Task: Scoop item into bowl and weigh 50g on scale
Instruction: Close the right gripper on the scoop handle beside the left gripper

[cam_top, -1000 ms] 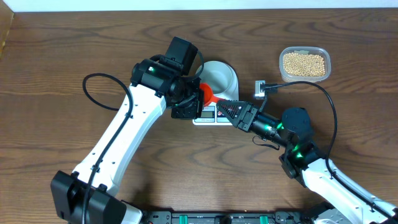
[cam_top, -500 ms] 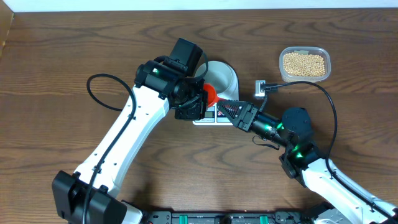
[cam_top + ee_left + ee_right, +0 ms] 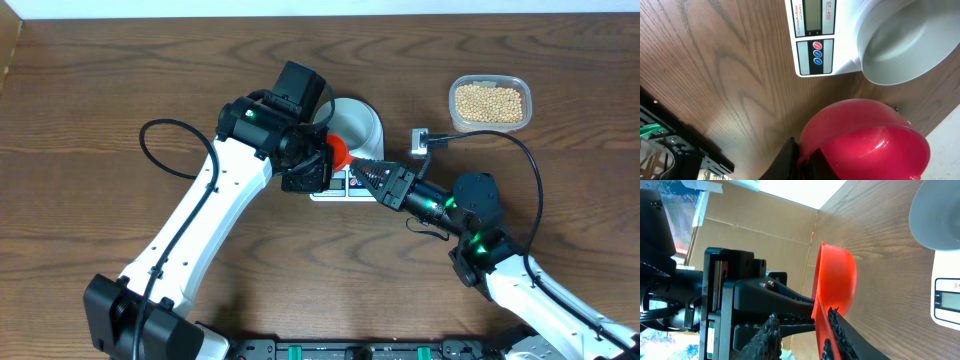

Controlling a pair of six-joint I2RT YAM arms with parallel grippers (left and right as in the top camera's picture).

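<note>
Scoop (image 3: 338, 152) sits clamped in our left jaws, handle between our half-open right jaws, beans (image 3: 489, 103) far right, nearer that arm.

Wood table (image 3: 100, 90): scale (image 3: 822, 35), bean tub (image 3: 489, 80) directly on it.
</note>
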